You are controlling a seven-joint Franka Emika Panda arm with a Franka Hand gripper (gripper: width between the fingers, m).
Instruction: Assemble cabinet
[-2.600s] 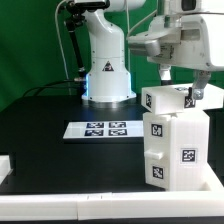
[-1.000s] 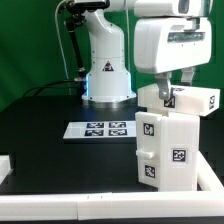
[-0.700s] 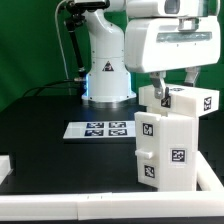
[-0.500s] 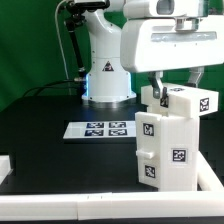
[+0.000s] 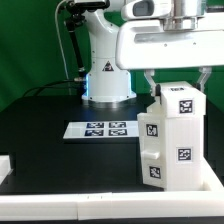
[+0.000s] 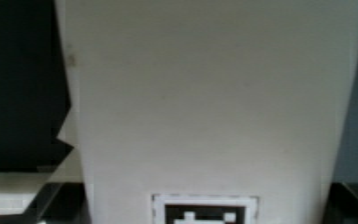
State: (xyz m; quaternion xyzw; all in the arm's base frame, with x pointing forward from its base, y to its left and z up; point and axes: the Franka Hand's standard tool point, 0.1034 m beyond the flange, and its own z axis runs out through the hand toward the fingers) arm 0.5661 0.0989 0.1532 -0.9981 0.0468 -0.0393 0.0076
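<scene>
The white cabinet (image 5: 170,150) stands upright on the black table at the exterior view's right, with marker tags on its faces. A white tagged block (image 5: 180,101) sits squarely on top of it. My gripper (image 5: 178,88) comes down from above, one finger on each side of this block, shut on it. In the wrist view the block's white face (image 6: 202,100) fills the picture, with a tag at its edge. My gripper (image 6: 202,205) shows only as dark fingertips (image 6: 41,200) at the two corners. How the block joins the cabinet is hidden.
The marker board (image 5: 103,128) lies flat on the table in front of the arm's white base (image 5: 107,72). A small white part (image 5: 5,165) shows at the exterior view's left edge. A green wall stands behind, and the table's white edge runs along the front.
My gripper has turned with the block in it. The block stuck out toward the exterior view's right before and now sits in line on top of the cabinet.
</scene>
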